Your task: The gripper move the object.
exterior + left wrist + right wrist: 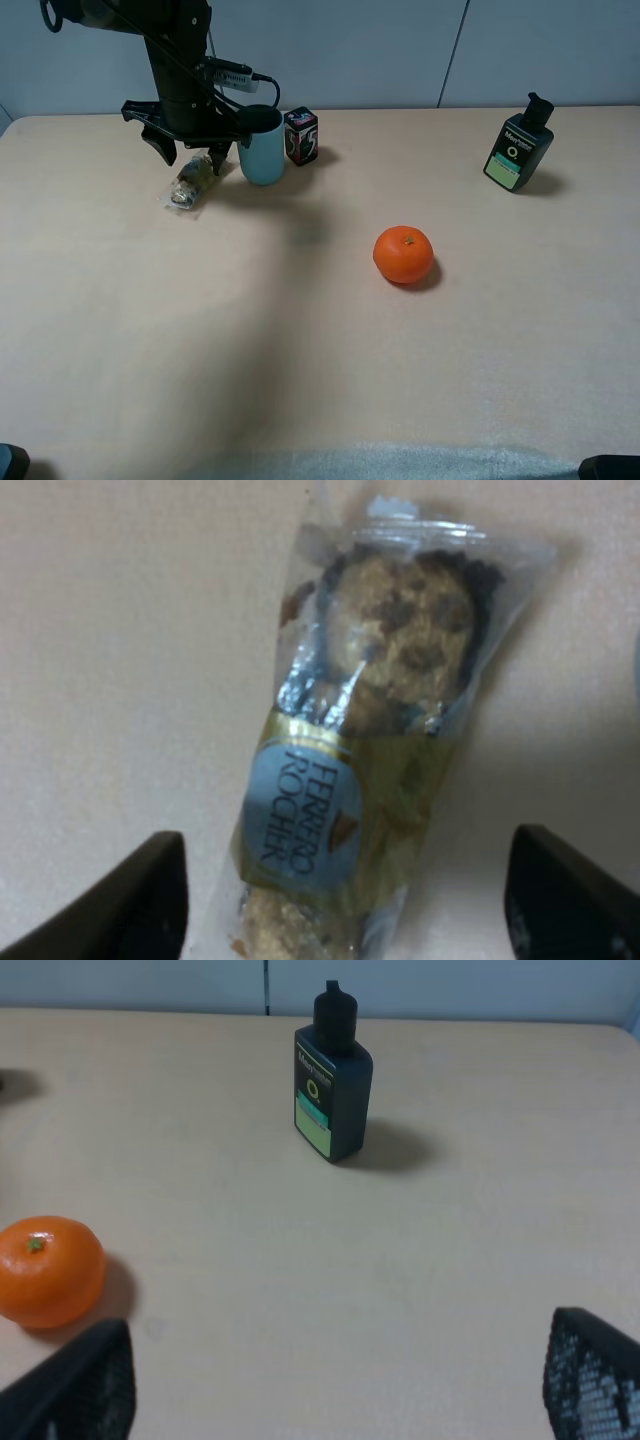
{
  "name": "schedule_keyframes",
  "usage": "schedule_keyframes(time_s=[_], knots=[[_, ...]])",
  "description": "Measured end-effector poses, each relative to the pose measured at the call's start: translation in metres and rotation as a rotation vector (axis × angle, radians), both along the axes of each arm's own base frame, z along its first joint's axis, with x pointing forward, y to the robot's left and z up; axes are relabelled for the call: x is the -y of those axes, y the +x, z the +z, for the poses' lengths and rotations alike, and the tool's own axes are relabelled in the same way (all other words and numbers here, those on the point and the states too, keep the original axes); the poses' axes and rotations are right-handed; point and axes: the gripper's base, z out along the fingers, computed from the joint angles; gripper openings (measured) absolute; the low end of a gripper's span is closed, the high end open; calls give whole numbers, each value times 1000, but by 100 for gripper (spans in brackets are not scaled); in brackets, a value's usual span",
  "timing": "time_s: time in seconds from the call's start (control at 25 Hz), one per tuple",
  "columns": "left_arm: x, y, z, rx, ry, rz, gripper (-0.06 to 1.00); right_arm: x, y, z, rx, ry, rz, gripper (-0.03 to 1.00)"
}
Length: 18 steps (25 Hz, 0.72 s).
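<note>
Tabletop [300, 380]: pale beige, carries every item.
Left gripper [190, 158]: black, fingers spread wide, poised over the snack bar, with neither finger touching it.
Right gripper [335, 1390]: fingers spread, holding nothing.
Cup [262, 145]: light blue, upright, just beside the left gripper.
Bottle [518, 145]: dark with a green label, upright, ahead of the right gripper.
Orange [403, 254]: round, well apart from the left gripper.
Box [301, 136]: small, dark, printed, beyond the cup from the left gripper.
Snack bar [370, 730]: clear crinkly wrapper, lying flat between the left gripper's fingers.
</note>
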Motion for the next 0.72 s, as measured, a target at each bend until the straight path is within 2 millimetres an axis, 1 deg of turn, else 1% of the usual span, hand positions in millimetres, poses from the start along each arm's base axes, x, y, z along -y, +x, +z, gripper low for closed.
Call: schedule_keyframes(time_s=[0.2, 0.48, 0.56, 0.64, 0.72], knots=[[0, 0, 0, -3, 2, 1, 71, 0, 0, 0, 0, 0, 0, 62], [1, -5, 0, -45, 26, 3, 71, 0, 0, 0, 0, 0, 0, 62], [2, -7, 8, -34, 23, -6, 71, 0, 0, 0, 0, 0, 0, 62], [1, -8, 22, -14, 16, -4, 71, 0, 0, 0, 0, 0, 0, 62], [0, -11, 40, 12, 9, -4, 71, 0, 0, 0, 0, 0, 0, 62]])
